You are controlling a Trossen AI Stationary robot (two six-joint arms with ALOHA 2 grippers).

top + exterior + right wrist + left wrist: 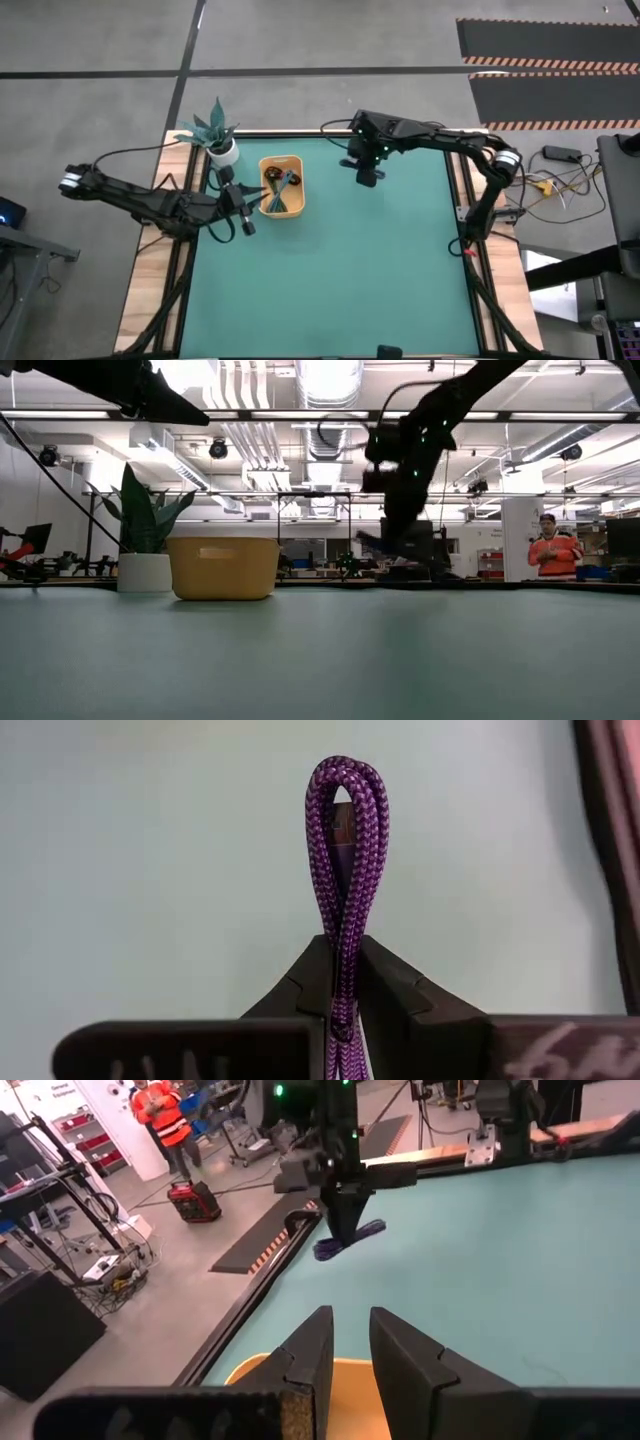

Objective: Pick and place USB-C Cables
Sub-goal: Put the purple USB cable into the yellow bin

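The blue-purple USB-C cable (pixel 346 840) is a folded bundle in my right gripper (pixel 345 982), which is shut on it above the far middle of the green table (pixel 368 176). From the left wrist view the cable (pixel 350 1240) shows below that gripper, clear of the table. The yellow tray (pixel 282 186) stands at the far left. In it lie the other cable bundles (pixel 280 190), dark and teal, one with red. My left gripper (pixel 345 1348) hovers at the tray's near left corner (pixel 246 218), open by a narrow gap and holding nothing. My right gripper pinches the purple cable between its two fingers (pixel 312 980), several strands side by side. The bundle's looped end (pixel 346 780) sticks out past the fingertips. The fingers come from above, and the cable is lifted clear of the table (pixel 350 1240).
A potted plant (pixel 216 136) stands just left of the tray at the far edge. The green mat (pixel 340 280) stretches toward the near edge. A person in an orange vest (pixel 548 552) stands in the room beyond the table.
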